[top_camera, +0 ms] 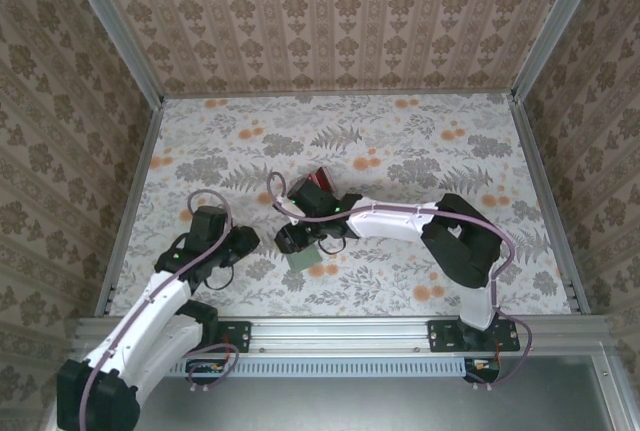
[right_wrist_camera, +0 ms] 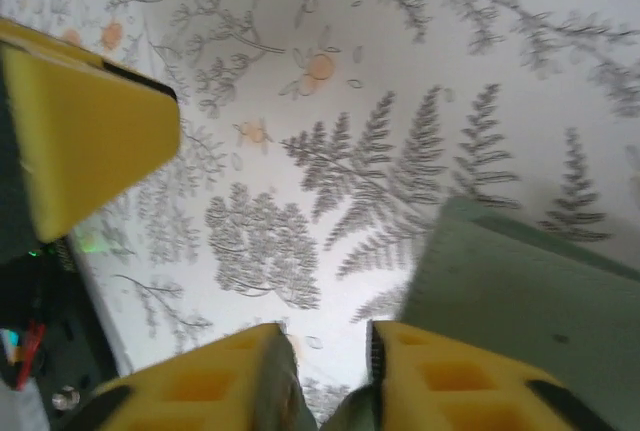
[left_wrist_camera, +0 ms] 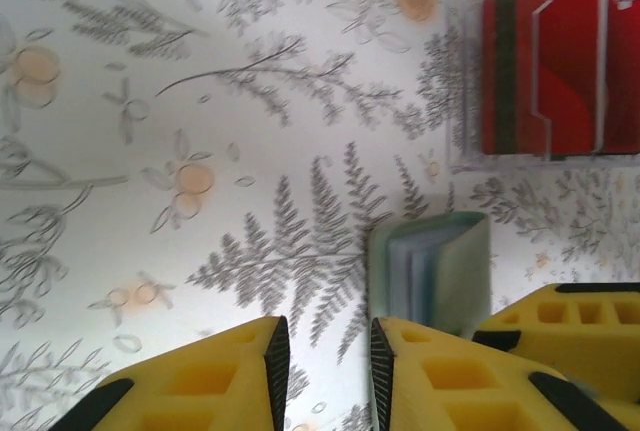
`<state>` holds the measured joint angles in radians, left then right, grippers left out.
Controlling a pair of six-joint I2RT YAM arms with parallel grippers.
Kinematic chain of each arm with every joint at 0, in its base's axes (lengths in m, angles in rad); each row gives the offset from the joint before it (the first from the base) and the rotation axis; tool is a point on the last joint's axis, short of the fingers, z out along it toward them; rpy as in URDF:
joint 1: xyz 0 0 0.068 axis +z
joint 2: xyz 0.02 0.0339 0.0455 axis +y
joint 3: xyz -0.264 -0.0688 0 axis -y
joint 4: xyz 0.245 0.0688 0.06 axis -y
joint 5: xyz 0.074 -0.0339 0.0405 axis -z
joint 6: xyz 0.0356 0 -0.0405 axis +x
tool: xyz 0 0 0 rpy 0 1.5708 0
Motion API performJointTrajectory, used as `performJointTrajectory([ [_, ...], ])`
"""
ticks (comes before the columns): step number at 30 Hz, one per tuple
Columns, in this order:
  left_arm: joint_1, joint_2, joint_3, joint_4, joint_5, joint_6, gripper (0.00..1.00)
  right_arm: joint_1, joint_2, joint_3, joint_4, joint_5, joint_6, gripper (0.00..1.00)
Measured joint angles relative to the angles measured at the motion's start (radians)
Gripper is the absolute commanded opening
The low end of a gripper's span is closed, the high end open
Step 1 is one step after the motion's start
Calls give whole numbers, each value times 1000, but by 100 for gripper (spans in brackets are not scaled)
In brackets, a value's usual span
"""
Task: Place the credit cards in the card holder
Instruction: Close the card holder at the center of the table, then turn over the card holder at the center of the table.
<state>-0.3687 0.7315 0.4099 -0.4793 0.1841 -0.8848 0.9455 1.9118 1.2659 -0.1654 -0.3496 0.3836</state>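
The sage-green card holder (top_camera: 303, 259) lies near the table's front centre. In the left wrist view the card holder (left_wrist_camera: 430, 271) stands partly spread, showing pale bluish pockets. The red credit cards (top_camera: 318, 184) sit behind it, upright in a clear stand (left_wrist_camera: 465, 71), the credit cards (left_wrist_camera: 560, 61) close to my right gripper. My right gripper (top_camera: 290, 239) hovers right over the holder. Its jaws (right_wrist_camera: 330, 341) are apart, with a green flap low between them and the card holder (right_wrist_camera: 520, 291) beside the right finger. My left gripper (top_camera: 243, 241) is just left of the holder, part open above bare table (left_wrist_camera: 328, 336).
Raised metal rails (top_camera: 130, 201) and wallpapered walls border the floral table. The two grippers are close together. A left finger (right_wrist_camera: 80, 141) shows in the right wrist view, and a right finger (left_wrist_camera: 580, 331) shows in the left wrist view. Free room lies at the back and right.
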Motion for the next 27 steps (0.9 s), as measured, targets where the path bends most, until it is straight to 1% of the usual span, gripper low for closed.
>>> performJointTrajectory([
  [4,10,11,0,-16,30,15,29,18,-1,2,-10,-10,-11,50],
  [7,10,31,14,-24,51,27,28,14,-23,1,-44,-5,-10,53],
  [13,-3,67,90,-29,72,48,27,-12,-181,-52,-61,24,-9,55],
  [15,-30,90,123,-27,71,51,27,-33,-228,-79,-60,41,3,54],
  [18,-107,149,169,-13,63,52,27,-84,-250,-121,-51,68,37,52],
  [23,-254,298,268,-1,36,52,27,-152,-216,-192,-53,92,101,50],
  [27,-320,415,345,25,21,56,27,-153,-179,-216,-55,96,133,50],
])
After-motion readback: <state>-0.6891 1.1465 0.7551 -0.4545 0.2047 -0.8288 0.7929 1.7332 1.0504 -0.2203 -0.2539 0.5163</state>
